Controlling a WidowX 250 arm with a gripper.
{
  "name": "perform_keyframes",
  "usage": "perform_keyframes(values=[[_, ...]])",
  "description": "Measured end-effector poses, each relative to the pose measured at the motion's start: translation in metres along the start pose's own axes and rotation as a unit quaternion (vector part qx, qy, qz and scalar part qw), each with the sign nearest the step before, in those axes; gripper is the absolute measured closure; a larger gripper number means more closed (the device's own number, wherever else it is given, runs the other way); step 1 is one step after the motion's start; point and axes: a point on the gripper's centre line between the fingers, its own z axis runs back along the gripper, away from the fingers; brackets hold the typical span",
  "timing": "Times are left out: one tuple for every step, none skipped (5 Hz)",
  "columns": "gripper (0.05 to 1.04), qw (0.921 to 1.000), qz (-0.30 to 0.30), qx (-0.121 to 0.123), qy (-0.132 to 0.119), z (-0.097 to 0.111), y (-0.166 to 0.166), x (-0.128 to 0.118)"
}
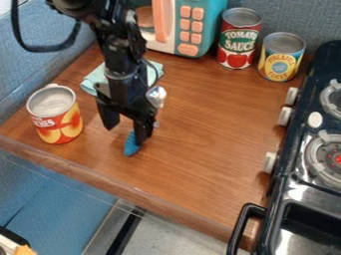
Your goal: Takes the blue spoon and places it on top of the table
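Black robot arm (121, 50) with a black pincer (126, 128)
A thick black cable (50, 48) curves in a loop; chunky joints meet a rounded, faintly shiny collar (121, 75) above two dark, angular fingers.

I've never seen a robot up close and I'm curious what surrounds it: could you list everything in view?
Blue-handled metal spoon: one, blue and silver, by the pincer
Folded cloth: one, pale teal, behind the arm
Orange-labelled can: one, left
Red-green can: one, back
Yellow-blue can: one, back right
Toy microwave: one, teal and peach, back
Wooden tabletop: one, brown, centre
Toy stove: one, black, two silver burners showing, right
Robot arm: one, black, from top edge
Pincer: one, black, left of centre
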Motion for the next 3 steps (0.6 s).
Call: perform_keyframes(values=[[0.085,0.9999,0.005,-0.008,0.006,-0.0003,-0.0048,-0.0017],[0.145,0.9997,0.014,-0.019,0.0,0.0008,-0.0107,0.0008],[0.42,0.9996,0.022,-0.018,-0.01,0.0008,-0.0102,0.0039]])
